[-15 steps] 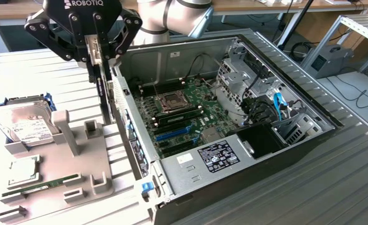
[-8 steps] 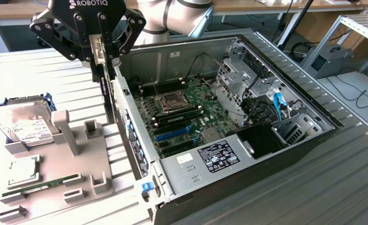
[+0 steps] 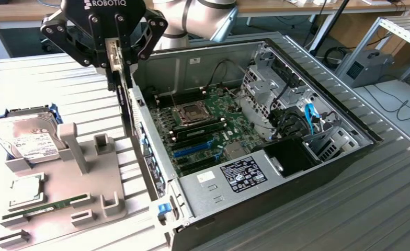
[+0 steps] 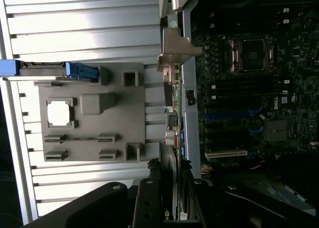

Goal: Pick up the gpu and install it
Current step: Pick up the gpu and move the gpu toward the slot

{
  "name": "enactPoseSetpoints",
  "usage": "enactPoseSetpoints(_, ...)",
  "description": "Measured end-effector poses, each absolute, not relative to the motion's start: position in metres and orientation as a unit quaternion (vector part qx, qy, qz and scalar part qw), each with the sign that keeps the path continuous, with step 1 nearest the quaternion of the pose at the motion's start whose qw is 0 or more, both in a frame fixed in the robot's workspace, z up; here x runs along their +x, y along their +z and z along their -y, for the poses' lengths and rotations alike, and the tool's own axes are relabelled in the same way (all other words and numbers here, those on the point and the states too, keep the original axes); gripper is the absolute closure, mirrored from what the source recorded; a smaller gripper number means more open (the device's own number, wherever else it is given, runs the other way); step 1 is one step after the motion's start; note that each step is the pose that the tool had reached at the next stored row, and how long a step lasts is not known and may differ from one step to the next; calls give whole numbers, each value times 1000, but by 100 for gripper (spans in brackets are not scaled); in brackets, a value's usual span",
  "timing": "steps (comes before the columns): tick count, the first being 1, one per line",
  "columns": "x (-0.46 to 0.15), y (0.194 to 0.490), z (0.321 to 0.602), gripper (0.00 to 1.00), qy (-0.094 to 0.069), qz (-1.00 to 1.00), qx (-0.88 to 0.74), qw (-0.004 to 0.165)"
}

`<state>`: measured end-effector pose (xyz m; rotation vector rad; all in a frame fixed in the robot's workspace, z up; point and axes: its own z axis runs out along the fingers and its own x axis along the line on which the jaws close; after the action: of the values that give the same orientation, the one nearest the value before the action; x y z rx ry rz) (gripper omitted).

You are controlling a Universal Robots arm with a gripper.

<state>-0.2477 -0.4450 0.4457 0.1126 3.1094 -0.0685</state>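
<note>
1. Your tool [image 3: 115, 73] is clamped on the gpu [image 3: 126, 112], with a finger against each flat face near the card's upper edge.
2. The gpu hangs upright and edge-on between the grey holder tray [image 3: 86, 193] and the open computer case [image 3: 344, 157], just beside the case wall.
3. You cannot tell whether the card touches that wall.
4. In the wrist view, the pale bracket [image 4: 177, 49] lies along the case rim, beside the motherboard [image 4: 249, 88].
5. The hard drive [image 3: 27, 138] sits in the grey holder tray at the exterior view's left.

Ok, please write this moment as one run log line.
gripper shut on gpu | gpu held on edge, by computer case wall | not seated on motherboard
</note>
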Motion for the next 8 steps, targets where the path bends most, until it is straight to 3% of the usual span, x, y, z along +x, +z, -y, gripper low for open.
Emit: enactPoseSetpoints(8,-242,446,445,74,-22,-999,36,15)
